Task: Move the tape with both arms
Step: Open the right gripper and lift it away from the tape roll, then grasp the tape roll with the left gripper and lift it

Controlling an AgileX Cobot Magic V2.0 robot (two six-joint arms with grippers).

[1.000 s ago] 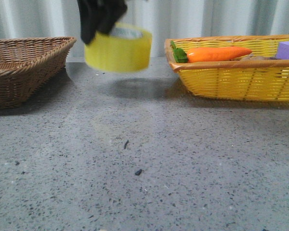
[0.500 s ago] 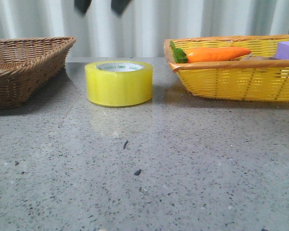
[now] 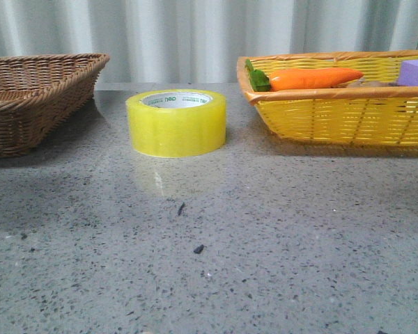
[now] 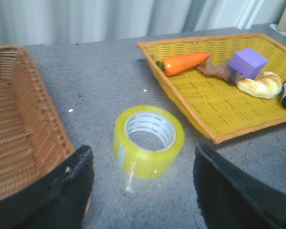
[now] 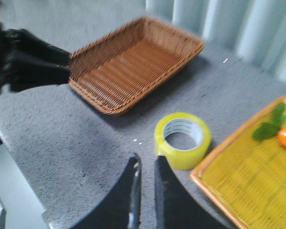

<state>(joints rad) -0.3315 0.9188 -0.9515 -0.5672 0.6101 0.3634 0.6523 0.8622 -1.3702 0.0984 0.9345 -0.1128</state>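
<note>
Lying flat on the table [image 3: 265, 243], core hole facing up: the tape [image 3: 176, 123], sitting in the bare strip between the brown basket [image 3: 35, 90] and the yellow basket [image 3: 348, 115], touching neither and being held by nothing. Probably resting there as a halfway stop, at a spot where either arm could be reaching it, with the brown basket looking like the likely destination, though only guessing at that. Hanging above and in front of the roll with fingers spread wide and nothing between them: the left end effector [image 4: 142, 186], released, lined up roughly over the tape in its own wrist view. Hovering higher and off to the side: the right end effector [image 5: 147, 162], fingers pinched almost together with only a thin slit showing, gripping nothing. Leaving generous room in front of the roll, where only a few dark specks are showing on the table. Closing in more tightly on the right, with the yellow basket's rim and the carrot [image 3: 313, 78] near the roll; staying a little more open toward the brown basket's sloping wall. Favouring a straight-down approach, keeping the fingers from clipping either rim.
</note>
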